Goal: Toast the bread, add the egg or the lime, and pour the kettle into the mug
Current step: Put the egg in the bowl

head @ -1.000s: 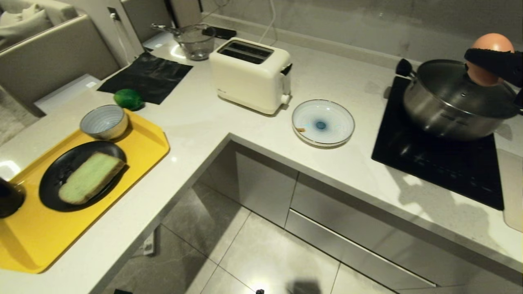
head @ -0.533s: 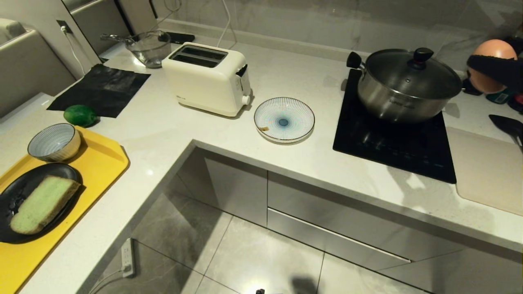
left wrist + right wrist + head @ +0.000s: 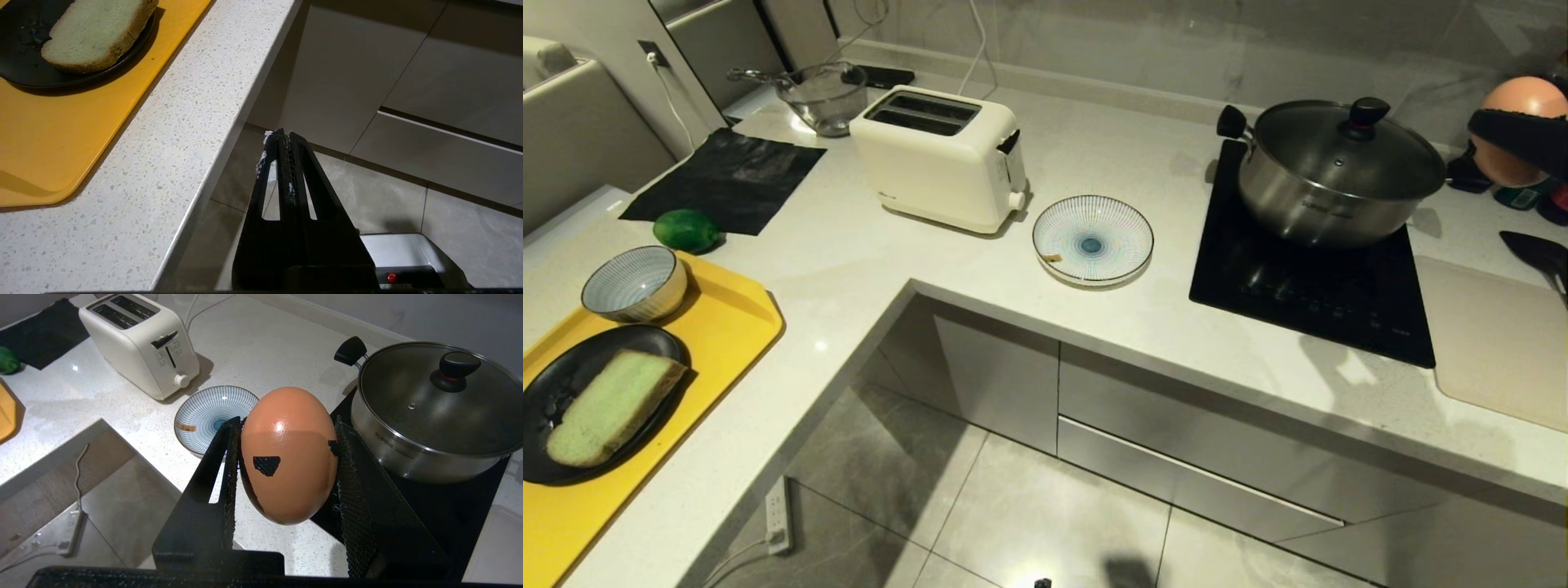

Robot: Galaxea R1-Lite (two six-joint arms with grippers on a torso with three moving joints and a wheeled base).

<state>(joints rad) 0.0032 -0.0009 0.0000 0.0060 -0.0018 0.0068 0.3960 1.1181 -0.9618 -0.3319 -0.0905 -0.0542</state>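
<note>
Pinkish-brown egg [image 3: 289, 455], yellow tray [image 3: 723, 322]

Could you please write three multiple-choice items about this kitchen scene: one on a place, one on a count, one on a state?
1. Where does the bread lie?
A. in the toaster
B. on the black plate on the yellow tray
C. in the striped bowl

2. How many slots does the toaster have on top?
A. one
B. two
C. four

3. What is the state of the right end effector?
A. open and empty
B. shut on the lime
C. shut on the egg

Key: 1 B, the slice rests on the black plate on the yellow tray. 2 B, two dark slots show. 3 C, the egg sits between its fingers.
</note>
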